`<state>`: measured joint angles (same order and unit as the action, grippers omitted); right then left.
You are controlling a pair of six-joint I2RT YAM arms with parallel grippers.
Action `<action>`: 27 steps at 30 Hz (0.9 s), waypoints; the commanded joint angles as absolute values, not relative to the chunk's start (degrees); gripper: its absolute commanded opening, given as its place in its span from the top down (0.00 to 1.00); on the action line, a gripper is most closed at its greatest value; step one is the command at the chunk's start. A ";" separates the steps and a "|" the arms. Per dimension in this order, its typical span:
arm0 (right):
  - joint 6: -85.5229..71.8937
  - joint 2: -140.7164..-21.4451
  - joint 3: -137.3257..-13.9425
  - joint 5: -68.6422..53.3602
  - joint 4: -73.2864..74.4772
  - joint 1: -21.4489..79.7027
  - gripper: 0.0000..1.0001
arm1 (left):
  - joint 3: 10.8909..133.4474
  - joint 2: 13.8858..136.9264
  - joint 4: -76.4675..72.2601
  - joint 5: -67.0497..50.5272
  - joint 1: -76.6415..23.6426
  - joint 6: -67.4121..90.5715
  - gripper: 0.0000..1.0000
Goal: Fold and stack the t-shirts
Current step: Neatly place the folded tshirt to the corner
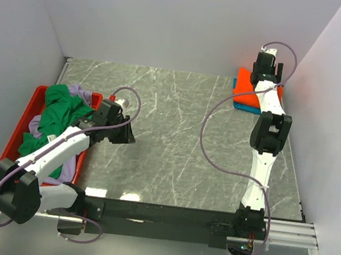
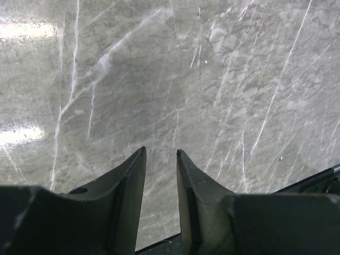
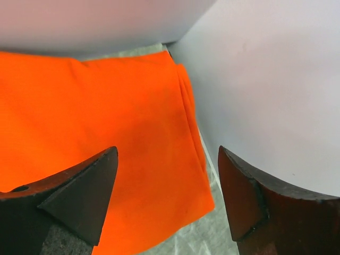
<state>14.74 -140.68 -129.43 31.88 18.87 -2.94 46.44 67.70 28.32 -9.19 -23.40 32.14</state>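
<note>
A folded bright orange t-shirt (image 1: 245, 82) (image 3: 106, 106) lies on a folded teal-blue t-shirt (image 1: 244, 106) in the far right corner of the table. My right gripper (image 1: 267, 66) (image 3: 167, 149) hovers just above the orange one, open, with nothing between its fingers. A green t-shirt (image 1: 59, 111) and a pale lavender t-shirt (image 1: 84, 95) lie crumpled in the red tray (image 1: 18, 126) at the left. My left gripper (image 1: 125, 135) (image 2: 160, 150) hangs over bare table just right of the tray. Its jaws stand apart and hold nothing.
White walls close in the table on the left, back and right; the right wall (image 3: 265, 79) is close beside the stacked shirts. The grey marble tabletop (image 1: 176, 134) spreads between the arms. A black rail (image 1: 165, 215) runs along the near edge.
</note>
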 commanded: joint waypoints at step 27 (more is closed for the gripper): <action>-24.94 -75.61 -63.13 16.18 18.11 25.92 0.17 | 48.43 58.45 28.48 -3.43 -20.66 30.67 0.59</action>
